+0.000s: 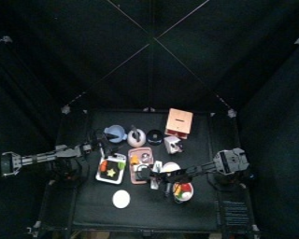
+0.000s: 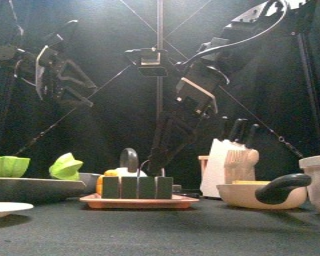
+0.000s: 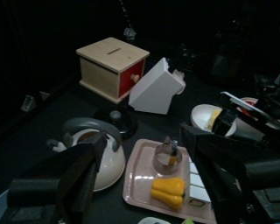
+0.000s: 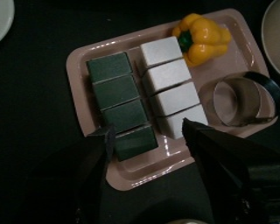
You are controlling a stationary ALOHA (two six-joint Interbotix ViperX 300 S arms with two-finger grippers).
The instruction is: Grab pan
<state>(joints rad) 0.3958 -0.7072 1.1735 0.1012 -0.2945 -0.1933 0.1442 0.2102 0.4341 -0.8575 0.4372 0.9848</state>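
1. Presently, right hand (image 4: 149, 131): jaws spread wide and holding nothing, poised above the pink tray (image 4: 95, 52).
2. Pink tray: at the middle of the counter (image 1: 202, 201). It carries a row of dark green blocks (image 4: 116, 96) just apart from a row of white blocks (image 4: 171, 74), a yellow pepper (image 4: 205, 37) at one end, and a metal ring (image 4: 241, 101) beside the white row.
3. Pan (image 2: 256, 192): cream, with a black handle (image 2: 290, 183). It sits on the counter just right of the tray, apart from both hands, its handle pointing right and slightly upward in the front view. The left wrist view shows something yellow inside it.
4. Left hand (image 3: 149, 166): jaws well apart with nothing between them, over the left part of the counter and facing the tray.
5. Kettle (image 3: 90, 149): pale body with a dark lid, just beyond the tray.
6. Knife block (image 3: 160, 85): white, tilted, beyond the tray.
7. Wooden box (image 3: 113, 66): at the far side of the counter, just beside the knife block.
8. White plate (image 1: 121, 198): near edge of the counter, left of middle.
9. Green bowl (image 2: 9, 165) and green pepper (image 2: 67, 167): on the left in the front view.
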